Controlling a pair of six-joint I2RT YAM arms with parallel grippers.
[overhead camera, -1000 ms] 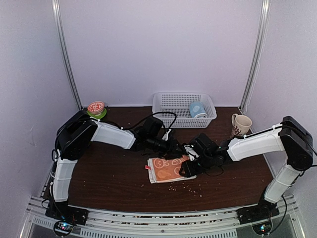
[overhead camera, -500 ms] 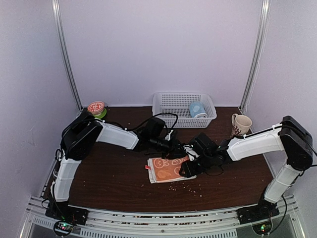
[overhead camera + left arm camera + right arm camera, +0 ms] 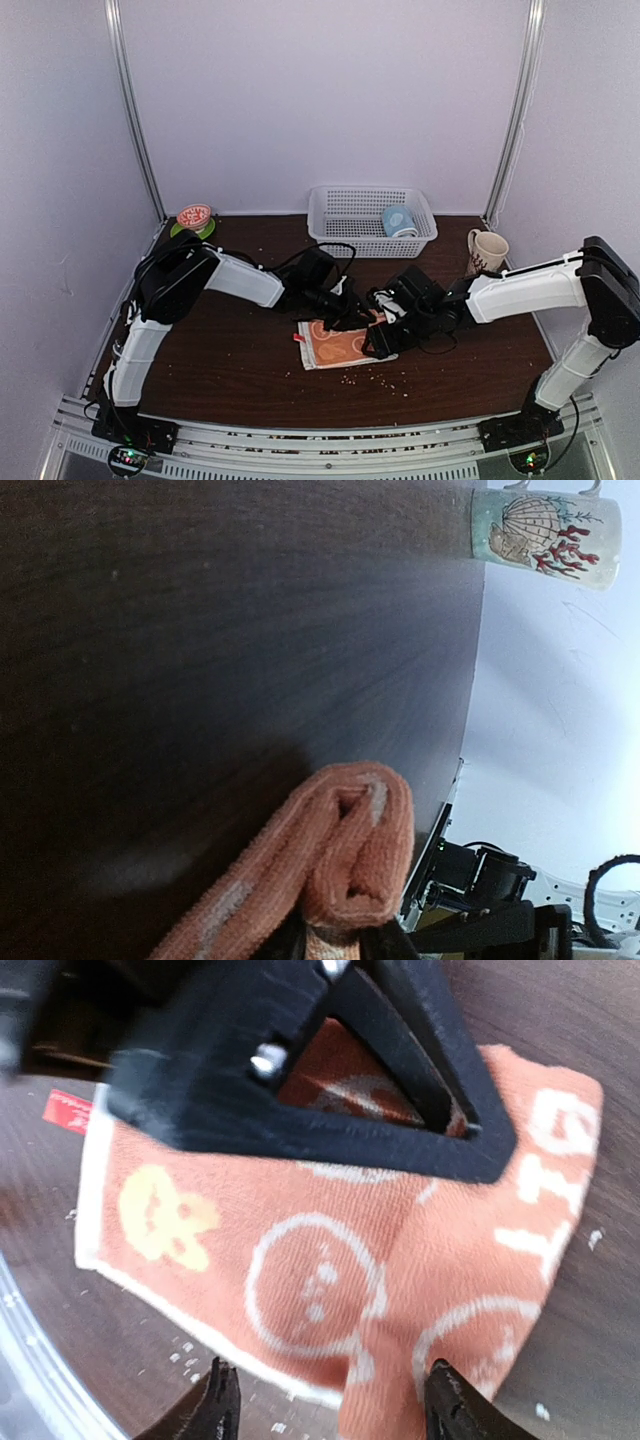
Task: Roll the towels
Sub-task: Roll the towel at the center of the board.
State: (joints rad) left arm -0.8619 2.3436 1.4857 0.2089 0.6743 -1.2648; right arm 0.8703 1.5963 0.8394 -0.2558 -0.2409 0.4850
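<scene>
The orange-red towel (image 3: 343, 345) with white patterns lies mid-table, its right edge folded over into a thick fold (image 3: 350, 850). My left gripper (image 3: 348, 310) sits at the far edge, and in the left wrist view its jaws (image 3: 340, 942) pinch the fold from below. My right gripper (image 3: 381, 340) hovers over the towel's right part (image 3: 330, 1260), open, with one dark fingertip (image 3: 218, 1408) on each side and cloth under the gap (image 3: 330, 1405). A light blue towel (image 3: 399, 221) lies bundled in the basket.
A white basket (image 3: 345, 205) stands at the back centre. A patterned mug (image 3: 486, 250) stands at the right and also shows in the left wrist view (image 3: 545, 525). A red-and-green round thing (image 3: 194, 218) sits back left. Crumbs (image 3: 385, 378) dot the table near the towel.
My left gripper has come nearer and lower onto the towel's far edge and closed on the fold. The right gripper's fingers have spread wider.
</scene>
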